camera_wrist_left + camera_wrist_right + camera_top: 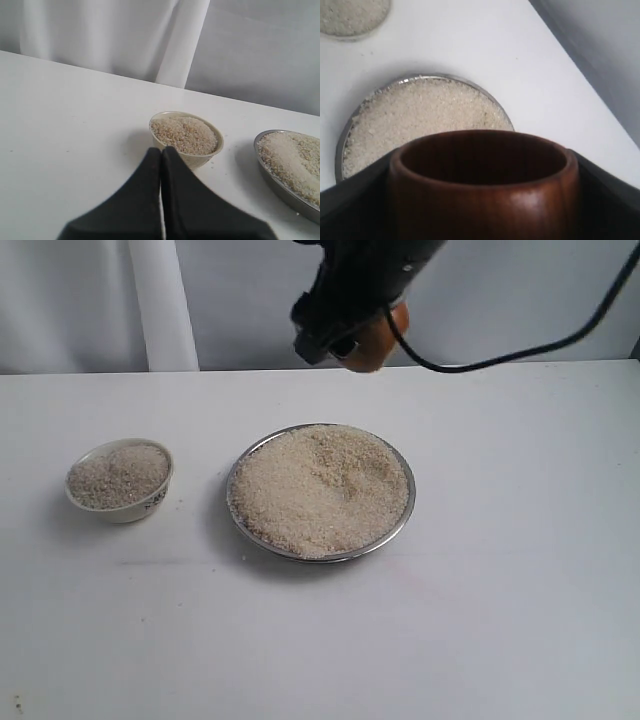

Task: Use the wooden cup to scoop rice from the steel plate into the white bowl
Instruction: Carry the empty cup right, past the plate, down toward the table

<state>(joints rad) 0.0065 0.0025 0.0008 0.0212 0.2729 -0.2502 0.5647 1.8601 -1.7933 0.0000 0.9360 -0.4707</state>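
The steel plate [404,515] sits mid-table, heaped with rice [320,488]. To its left stands the white bowl [140,508], also filled with rice [118,476]. High above the plate's far edge, my right gripper [350,340] is shut on the wooden cup [375,340]. The right wrist view shows the cup [485,190] held between dark fingers [350,200], its dark interior showing no rice, with the plate [341,145] below. My left gripper [161,150] is shut with nothing in it, up over the table and well away from the bowl [200,159]; it is out of the exterior view.
A white pillar [160,300] and grey backdrop stand behind the table's far edge. A black cable [520,350] hangs from the right arm across the upper right. Bare white tabletop [400,640] spreads in front of both dishes.
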